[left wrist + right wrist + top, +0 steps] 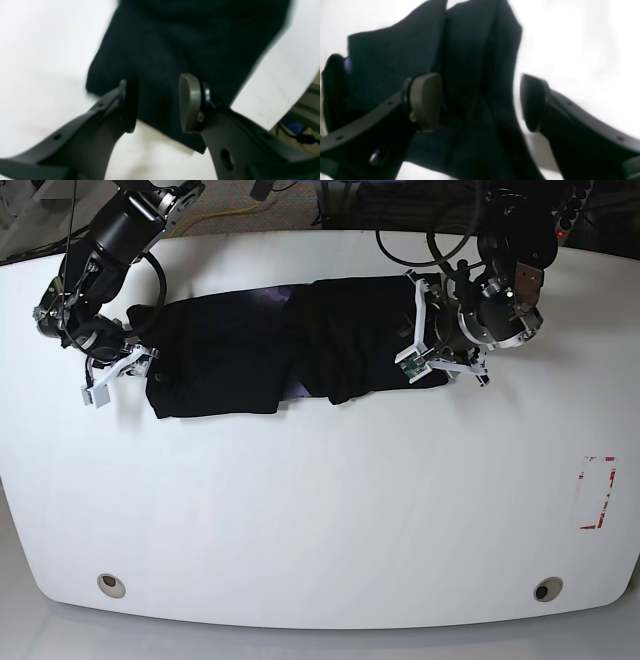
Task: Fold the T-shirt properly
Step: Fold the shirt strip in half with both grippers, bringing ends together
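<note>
Base view — one T-shirt [290,345] (black), two arms.

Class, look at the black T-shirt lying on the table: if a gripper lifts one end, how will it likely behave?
The T-shirt would probably droop and unfold, since it lies in soft creased layers. It likely drags rather than slides cleanly, being broad cloth flat on the white table.

Robotics lab, bare white table [320,520] with rounded corners; loose cables [410,240] behind, metal framing [308,100] at edge
</note>
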